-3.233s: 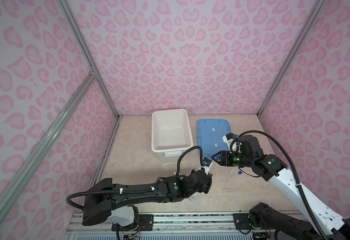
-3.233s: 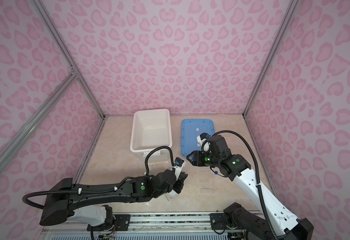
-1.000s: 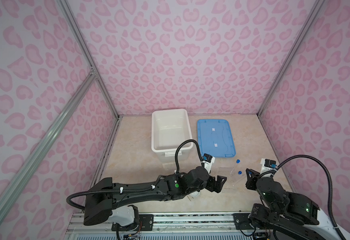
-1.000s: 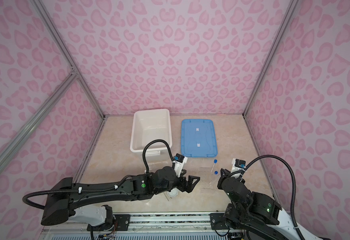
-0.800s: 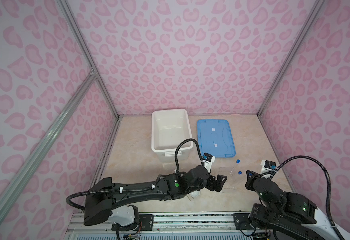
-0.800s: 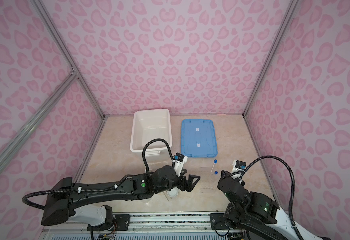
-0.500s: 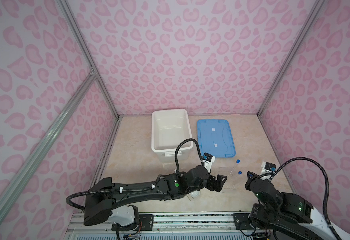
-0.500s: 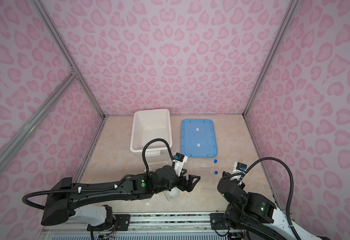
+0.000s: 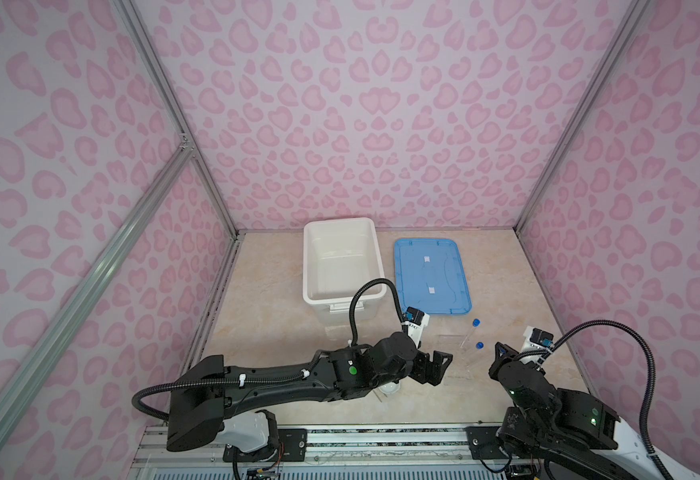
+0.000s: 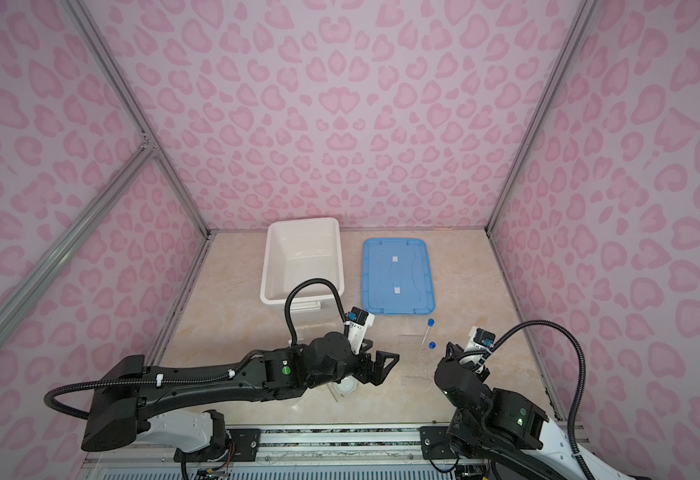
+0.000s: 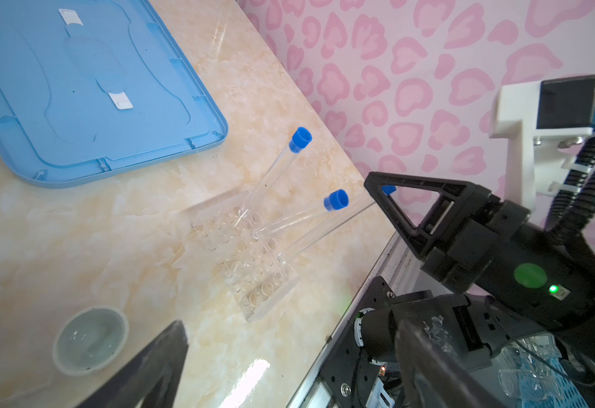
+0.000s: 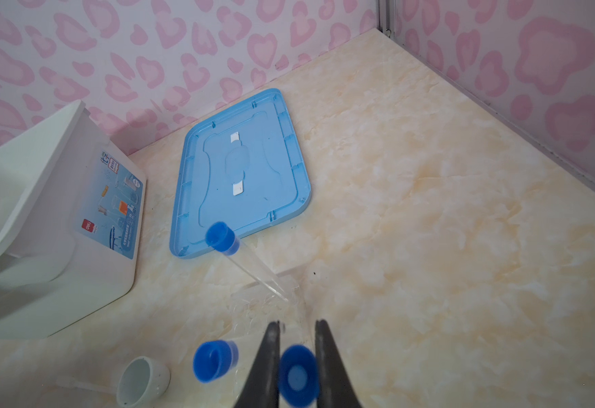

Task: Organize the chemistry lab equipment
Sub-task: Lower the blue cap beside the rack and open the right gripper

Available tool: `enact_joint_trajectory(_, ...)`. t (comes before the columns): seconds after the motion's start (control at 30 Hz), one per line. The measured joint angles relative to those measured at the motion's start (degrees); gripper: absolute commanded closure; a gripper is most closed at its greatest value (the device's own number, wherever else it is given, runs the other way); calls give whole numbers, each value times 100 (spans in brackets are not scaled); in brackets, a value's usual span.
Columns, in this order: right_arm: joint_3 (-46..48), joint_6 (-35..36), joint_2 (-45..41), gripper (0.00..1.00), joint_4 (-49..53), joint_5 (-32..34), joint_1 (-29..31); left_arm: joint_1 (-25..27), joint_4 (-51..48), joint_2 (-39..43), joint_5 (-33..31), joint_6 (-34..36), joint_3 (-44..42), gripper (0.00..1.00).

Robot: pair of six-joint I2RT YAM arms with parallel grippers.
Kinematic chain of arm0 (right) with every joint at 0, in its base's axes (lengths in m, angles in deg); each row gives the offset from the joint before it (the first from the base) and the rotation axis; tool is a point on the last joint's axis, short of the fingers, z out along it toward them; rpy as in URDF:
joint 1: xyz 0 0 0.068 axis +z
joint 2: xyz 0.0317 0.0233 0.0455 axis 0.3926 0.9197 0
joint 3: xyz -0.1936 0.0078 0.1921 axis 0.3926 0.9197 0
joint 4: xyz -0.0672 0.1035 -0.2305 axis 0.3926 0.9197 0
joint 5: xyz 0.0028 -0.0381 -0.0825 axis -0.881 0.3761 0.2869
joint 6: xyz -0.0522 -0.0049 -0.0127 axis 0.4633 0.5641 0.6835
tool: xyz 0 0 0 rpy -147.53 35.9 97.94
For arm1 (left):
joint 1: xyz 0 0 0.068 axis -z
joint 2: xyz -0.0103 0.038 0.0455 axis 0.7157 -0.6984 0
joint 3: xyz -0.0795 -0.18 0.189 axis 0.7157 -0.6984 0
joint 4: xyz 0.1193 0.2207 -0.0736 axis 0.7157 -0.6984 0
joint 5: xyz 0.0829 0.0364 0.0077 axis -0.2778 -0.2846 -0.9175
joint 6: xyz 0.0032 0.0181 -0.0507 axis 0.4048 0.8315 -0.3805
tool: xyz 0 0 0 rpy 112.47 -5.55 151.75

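Note:
A clear rack lies on the table near the front right. Two blue-capped tubes lean in it; their caps show in both top views. My right gripper is shut on a third blue-capped tube, whose lower end reaches the rack's holes. My left gripper stands open and empty just left of the rack. A small white dish sits under the left arm, a thin clear dropper beside it.
The big white box stands open at the back middle. Its blue lid lies flat to the right of it, just behind the rack. The side wall and the front rail are close to the right arm.
The right arm has come from beside the lid back to the rack at the near right, its gripper now shut on a tube. The left gripper moved right toward the rack, then held still, open.

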Motion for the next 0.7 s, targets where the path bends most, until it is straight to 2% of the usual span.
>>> enact_joint_trajectory(0.3,13,70,367,89,-116,7,-107,-7,7,-20,26,-20,-39,7)
enact_joint_trajectory(0.57,190,396,1180,88,-732,-11,-144,-7,7,-20,33,-44,-61,7)
enact_joint_trajectory(0.7,254,483,1248,86,-901,33,-144,-7,7,-20,17,-44,-61,7)
